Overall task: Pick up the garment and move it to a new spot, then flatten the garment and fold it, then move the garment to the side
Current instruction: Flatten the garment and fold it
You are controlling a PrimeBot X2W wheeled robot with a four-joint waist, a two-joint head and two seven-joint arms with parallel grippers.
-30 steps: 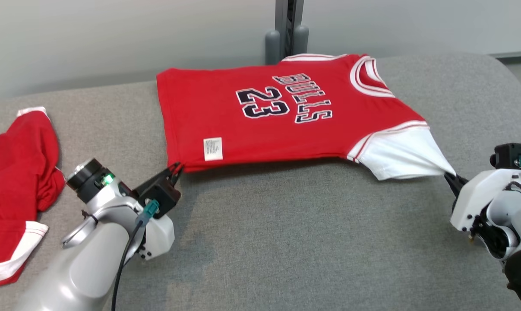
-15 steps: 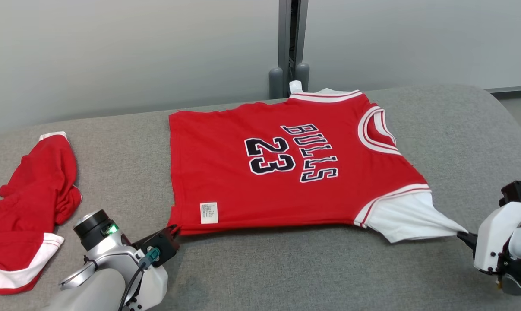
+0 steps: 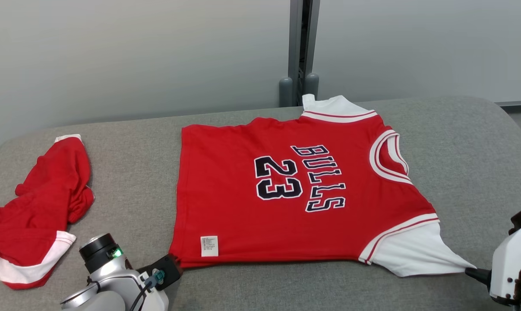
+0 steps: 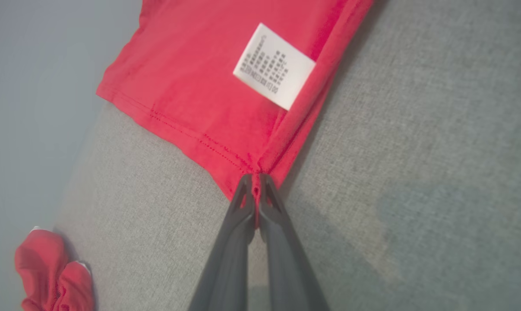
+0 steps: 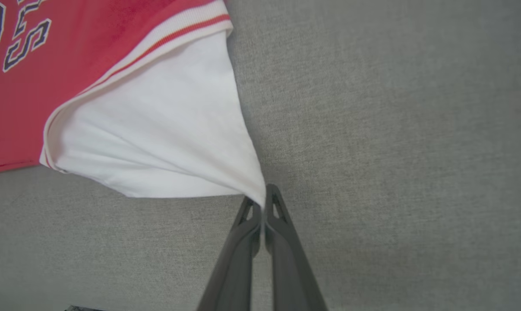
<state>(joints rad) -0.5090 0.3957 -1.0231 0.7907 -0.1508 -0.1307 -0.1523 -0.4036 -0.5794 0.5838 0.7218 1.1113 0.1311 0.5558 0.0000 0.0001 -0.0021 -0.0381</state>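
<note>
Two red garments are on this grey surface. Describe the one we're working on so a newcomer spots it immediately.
Start from the grey padded surface. At its middle lies the jersey, spread flat, red with white sleeves. Unlike the crumpled red garment to its left, it shows BULLS and 23 in dark lettering and a white label near the hem.

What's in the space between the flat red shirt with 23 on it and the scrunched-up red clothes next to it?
Bare grey padded surface lies between the jersey and the crumpled red garment, with my left gripper and its arm in the front part of the gap; the head view shows it.
</note>
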